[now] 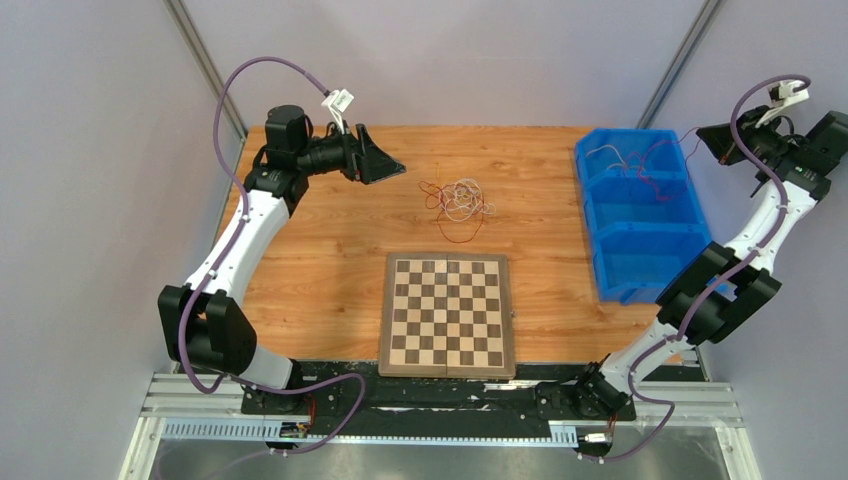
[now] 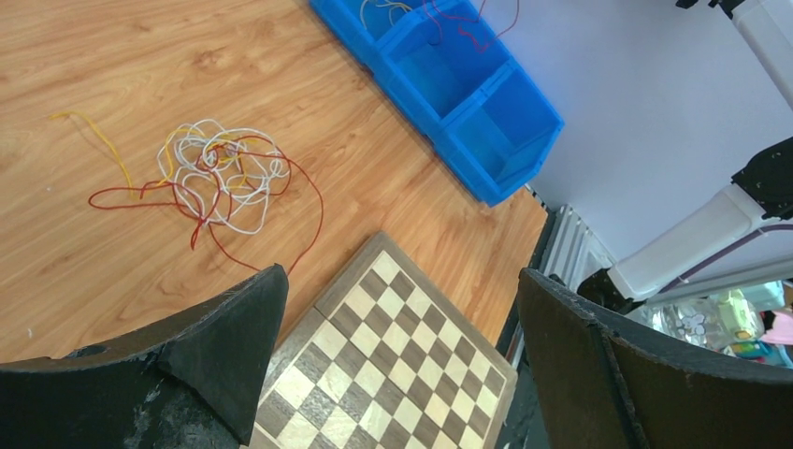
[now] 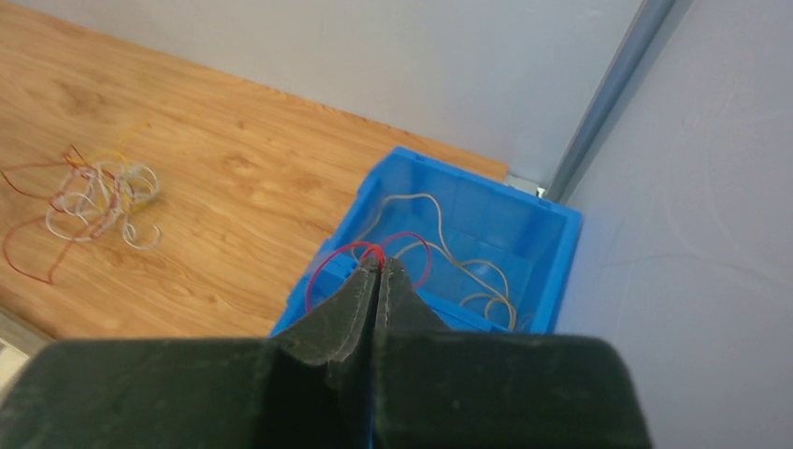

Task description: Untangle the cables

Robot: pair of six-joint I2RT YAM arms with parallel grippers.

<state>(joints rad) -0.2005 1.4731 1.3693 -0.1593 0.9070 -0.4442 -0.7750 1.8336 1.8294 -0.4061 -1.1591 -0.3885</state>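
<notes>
A small tangle of thin red, white and yellow cables (image 1: 458,203) lies on the wooden table behind the chessboard; it shows in the left wrist view (image 2: 220,173) and the right wrist view (image 3: 98,196). My left gripper (image 1: 385,160) hovers left of the tangle, open and empty (image 2: 402,365). My right gripper (image 1: 712,135) is above the far compartment of the blue bin (image 1: 600,205), shut on a red cable (image 3: 348,255) that loops down into it. White and yellowish cables (image 3: 472,267) lie in that compartment.
A chessboard (image 1: 447,313) lies at the near middle of the table. The blue bin (image 2: 510,178) with three compartments stands at the right side. Grey walls and metal posts enclose the table on the back and sides.
</notes>
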